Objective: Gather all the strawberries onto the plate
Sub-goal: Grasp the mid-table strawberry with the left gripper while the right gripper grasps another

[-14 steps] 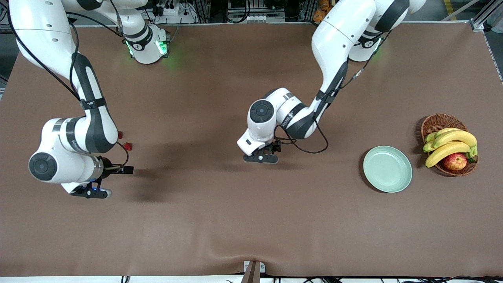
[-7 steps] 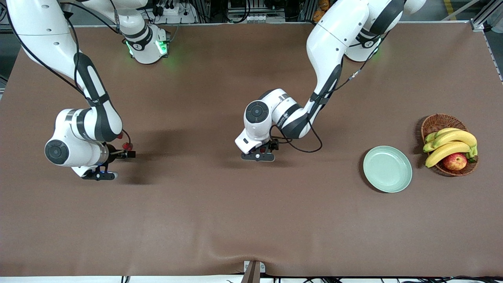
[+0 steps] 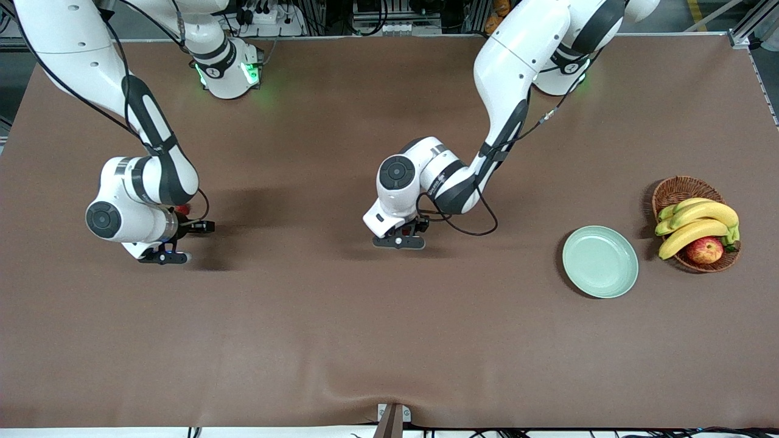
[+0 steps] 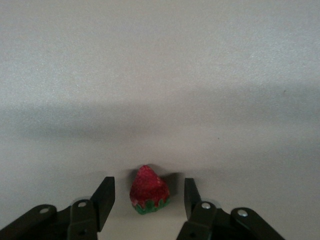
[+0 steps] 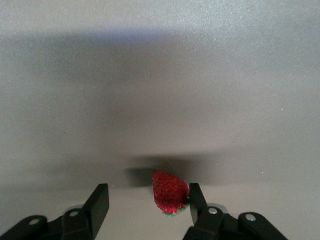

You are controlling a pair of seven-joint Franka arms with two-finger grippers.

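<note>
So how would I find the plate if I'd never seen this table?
Look toward the left arm's end of the brown table, where a wicker basket holds bananas and an apple. Beside it lies the plate: round, shallow, pale mint green, with nothing on it.

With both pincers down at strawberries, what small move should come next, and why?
Probably finish closing both. The left pincer straddles a strawberry with gaps on each side; the right pincer has one finger against its strawberry, the other apart. The plate is empty.
</note>
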